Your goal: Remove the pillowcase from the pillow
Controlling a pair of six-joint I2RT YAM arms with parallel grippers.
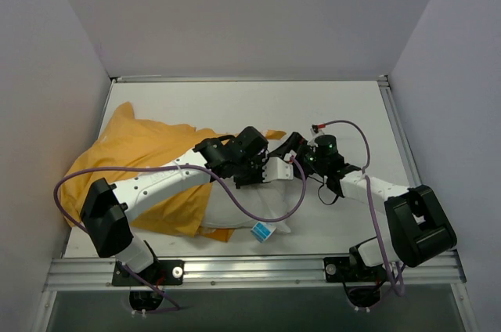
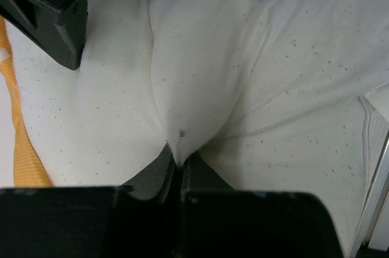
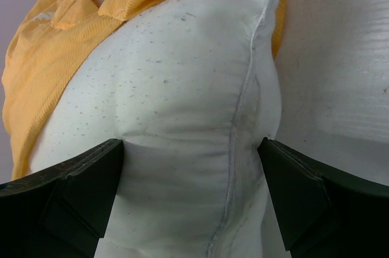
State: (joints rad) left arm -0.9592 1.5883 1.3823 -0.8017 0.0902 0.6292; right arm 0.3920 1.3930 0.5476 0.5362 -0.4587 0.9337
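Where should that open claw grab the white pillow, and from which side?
Probably the bare end of the pillow, across its stitched seam, coming from the right, away from the orange pillowcase. That end bulges free of the cover and sits between the right gripper's open fingers, while the left gripper pinches a fold of the pillow elsewhere.

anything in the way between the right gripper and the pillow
Nothing visible. The right gripper stands open, its fingers on either side of the bare seamed end of the pillow. The pillowcase is bunched farther back and does not cover that end.
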